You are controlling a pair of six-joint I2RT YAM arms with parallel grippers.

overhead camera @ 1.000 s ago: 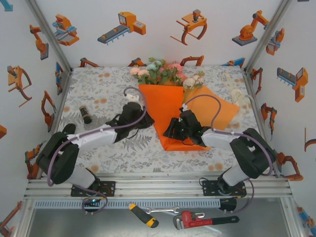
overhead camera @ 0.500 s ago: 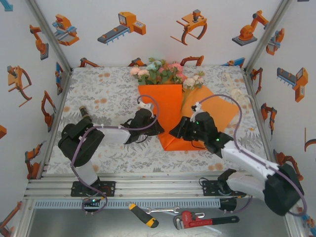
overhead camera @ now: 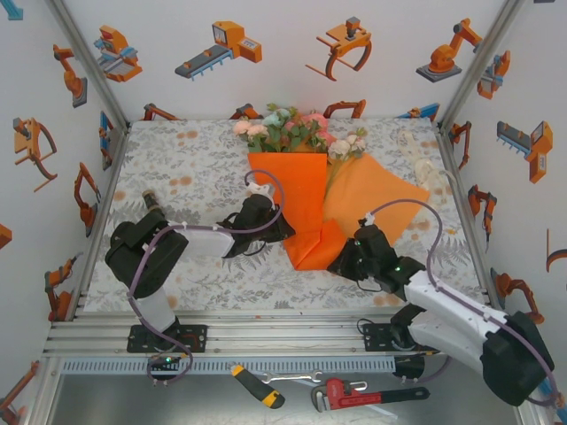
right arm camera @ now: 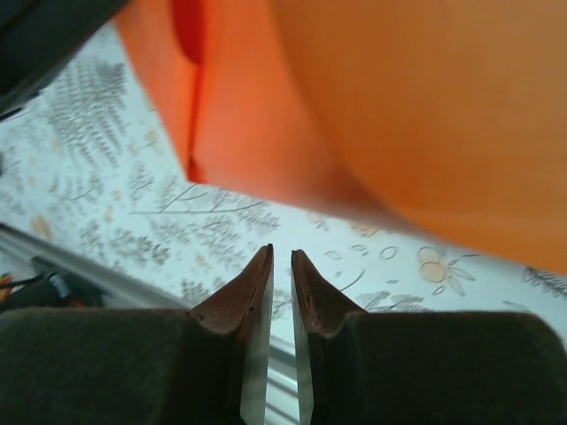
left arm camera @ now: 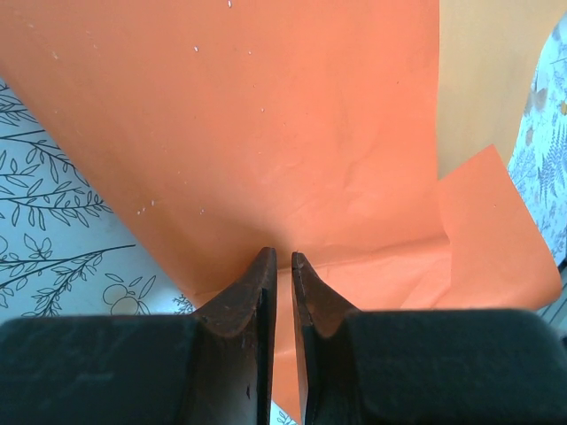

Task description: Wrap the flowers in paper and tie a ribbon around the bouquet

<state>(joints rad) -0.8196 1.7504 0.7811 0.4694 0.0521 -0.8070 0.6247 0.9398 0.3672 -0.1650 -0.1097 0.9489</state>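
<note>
half the wrapping judged done, nothing tied.
a thin slit is left between the jaws of the left gripper (left arm camera: 283, 258), pressed at the near edge of the large thin bright orange paper sheet (overhead camera: 288, 186); whether a layer is nipped cannot be told. the right gripper (right arm camera: 282, 254) is likewise almost shut and empty, held over the floral-print tablecloth (overhead camera: 186, 168) beside the sheet's loose right flap. the left flap is folded over the stems of the small bunch of pink, peach and white artificial roses (overhead camera: 297, 131) at the far end. the right flap is yet to be folded and the long cream ribbon (overhead camera: 425, 168), well apart at the far right, yet to be tied.
</note>
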